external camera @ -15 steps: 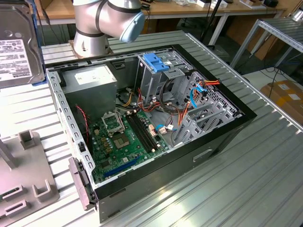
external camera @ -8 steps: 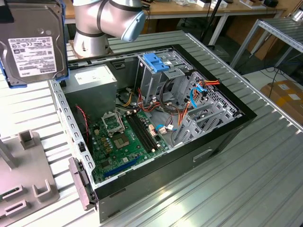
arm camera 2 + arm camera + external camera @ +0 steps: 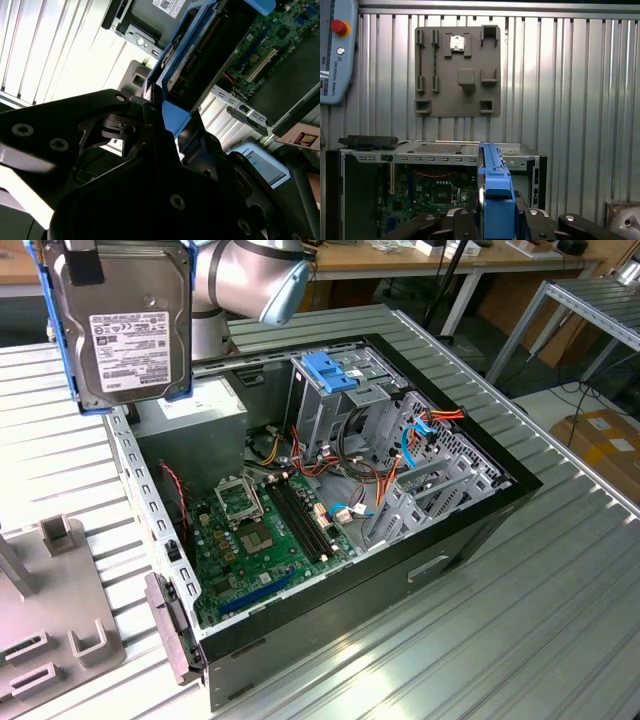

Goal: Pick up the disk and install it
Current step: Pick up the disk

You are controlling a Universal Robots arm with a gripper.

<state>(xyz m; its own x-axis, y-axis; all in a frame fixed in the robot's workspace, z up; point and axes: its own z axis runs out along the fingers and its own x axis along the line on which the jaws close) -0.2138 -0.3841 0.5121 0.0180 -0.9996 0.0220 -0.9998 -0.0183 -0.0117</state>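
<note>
Exterior view first, starting from its left: a grey fixture plate (image 3: 45,625) lies on the ribbed metal counter (image 3: 560,640), just beside the open PC case (image 3: 470,530). Higher up on that side, the disk (image 3: 125,330) hangs in the air, upright, with its white label facing the camera and the blue bracket running down its edges. It's above the far left corner of the case and not touching it. The gripper (image 3: 85,258) has it by the top edge, and the arm (image 3: 250,280) sits right behind it.

Moving along inside the case you get the grey power supply (image 3: 195,410), then the green motherboard (image 3: 255,530) lying flat on the bottom. After that comes the metal drive cage (image 3: 350,405) with its blue handle (image 3: 330,370) on top, then a tangle of red and orange cables (image 3: 390,480) towards the exterior view's right.

First wrist view looks straight along the disk's blue edge (image 3: 495,200). The gripper (image 3: 497,220) is clamped on it from both sides, with the open case underneath and the fixture plate (image 3: 457,70) on the counter beyond. A teach pendant (image 3: 335,50) with a red button lies on the counter too.

Second wrist view shows the same grip (image 3: 160,115), with the disk (image 3: 200,45) sticking out over the motherboard.
</note>
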